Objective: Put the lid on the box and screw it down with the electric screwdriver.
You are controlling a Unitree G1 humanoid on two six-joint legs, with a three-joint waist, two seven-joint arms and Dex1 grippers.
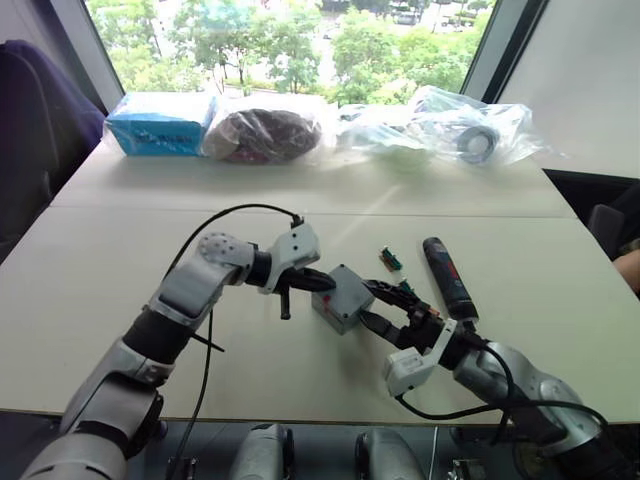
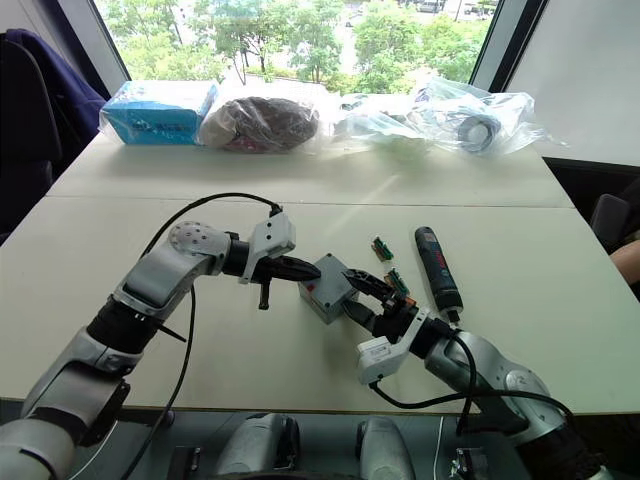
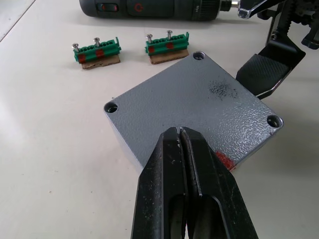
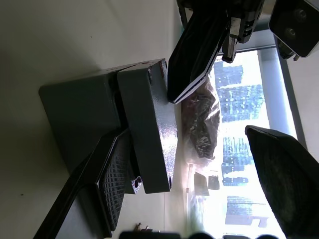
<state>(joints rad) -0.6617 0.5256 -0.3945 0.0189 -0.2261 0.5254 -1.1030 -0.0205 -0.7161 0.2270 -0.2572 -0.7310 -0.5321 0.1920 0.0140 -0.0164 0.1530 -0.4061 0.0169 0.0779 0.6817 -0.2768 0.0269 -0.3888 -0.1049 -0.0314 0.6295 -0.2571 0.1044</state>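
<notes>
One electric screwdriver (image 1: 448, 276) lying flat, bit toward robot, left pincer (image 3: 182, 144) clenched, right pincer (image 1: 385, 305) released

No readable text anywhere (screwdriver (image 3: 159, 9) label illegible)

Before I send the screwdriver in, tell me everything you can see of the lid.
The lid is a flat, square, grey plate with a pebbled, metal-looking finish and rounded corners. Three corner screw holes show and look empty; the fourth corner is hidden. It lies on top of the box, though slightly offset from it in the right wrist view. The shut left gripper rests its tips on the lid's top. The open right gripper has one finger against its edge.
</notes>
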